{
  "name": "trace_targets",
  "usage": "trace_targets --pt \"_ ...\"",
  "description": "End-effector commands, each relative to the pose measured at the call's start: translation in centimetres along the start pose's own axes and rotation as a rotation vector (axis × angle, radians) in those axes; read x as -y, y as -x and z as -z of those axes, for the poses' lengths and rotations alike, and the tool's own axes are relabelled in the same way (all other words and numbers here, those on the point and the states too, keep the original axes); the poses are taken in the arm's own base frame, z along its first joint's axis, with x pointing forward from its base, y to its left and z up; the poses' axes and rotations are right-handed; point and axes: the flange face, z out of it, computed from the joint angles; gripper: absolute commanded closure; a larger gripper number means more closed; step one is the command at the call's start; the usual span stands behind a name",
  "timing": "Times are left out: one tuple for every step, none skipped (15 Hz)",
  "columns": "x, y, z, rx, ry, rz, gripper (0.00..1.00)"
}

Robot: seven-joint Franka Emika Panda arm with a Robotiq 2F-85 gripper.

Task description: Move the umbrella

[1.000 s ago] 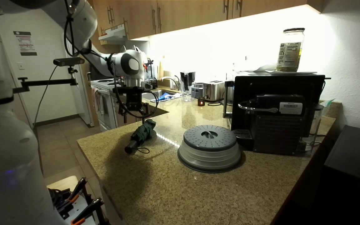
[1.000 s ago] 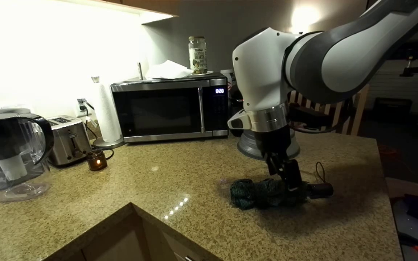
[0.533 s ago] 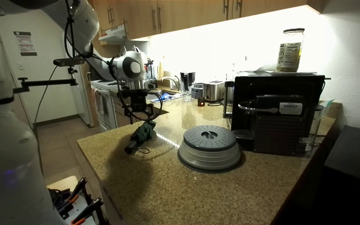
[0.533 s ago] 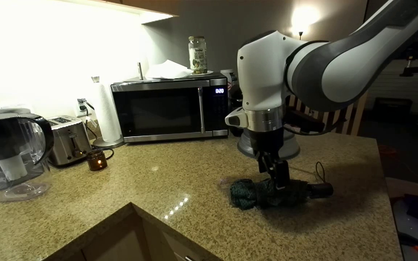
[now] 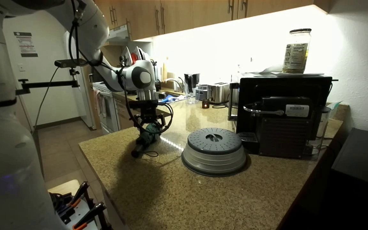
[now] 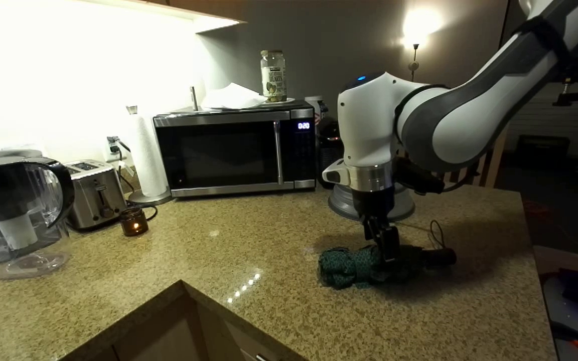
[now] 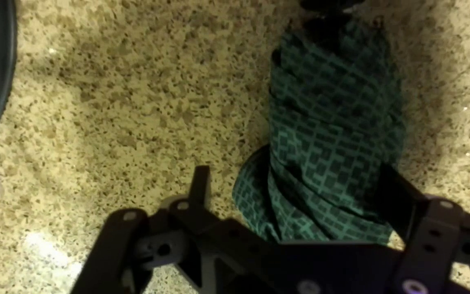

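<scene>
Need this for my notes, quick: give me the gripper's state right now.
Gripper: open; the umbrella lies between its jaws but is not gripped.

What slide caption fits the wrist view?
Open gripper straddling the green umbrella on speckled countertop, grey cover's rim at left edge.

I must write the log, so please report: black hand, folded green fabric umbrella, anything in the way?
Black hand open, not gripping. Umbrella lying between its fingers on speckled stone counter. Round grey domed cover apart, probably no obstacle.
</scene>
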Motion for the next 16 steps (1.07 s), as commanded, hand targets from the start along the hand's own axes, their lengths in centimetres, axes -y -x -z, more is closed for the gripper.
trace_targets --pt "-0.1 0.1 -1.3 0.004 -0.026 -0.023 0.0" --pt "0.0 0.0 -1.5 0.012 -0.031 -0.028 0.0" --pt "0.0 0.0 -1.7 0.02 -0.039 -0.033 0.0" --pt "0.0 0.0 -1.8 0.027 -0.045 -0.035 0.05" --pt "0.0 0.0 -2.0 0.036 -0.057 -0.042 0.27" --pt "0.0 0.0 -2.1 0.043 -0.062 -0.056 0.29" --pt "0.1 0.0 -2.2 0.05 -0.071 -0.066 0.32" --pt "0.2 0.0 -2.3 0.057 -0.078 -0.075 0.37" --pt "0.3 0.1 -2.4 0.068 -0.083 -0.088 0.44" --pt "0.4 0.2 -2.4 0.076 -0.089 -0.098 0.52" --pt "0.4 0.3 -2.4 0.082 -0.091 -0.109 0.59" --pt "0.4 0.4 -2.3 0.088 -0.091 -0.117 0.64" --pt "0.4 0.4 -2.2 0.095 -0.092 -0.125 0.69" --pt "0.5 0.5 -2.0 0.098 -0.093 -0.131 0.74" --pt "0.6 0.5 -1.7 0.099 -0.091 -0.135 0.75" --pt "0.9 0.4 -1.3 0.1 -0.089 -0.133 0.78"
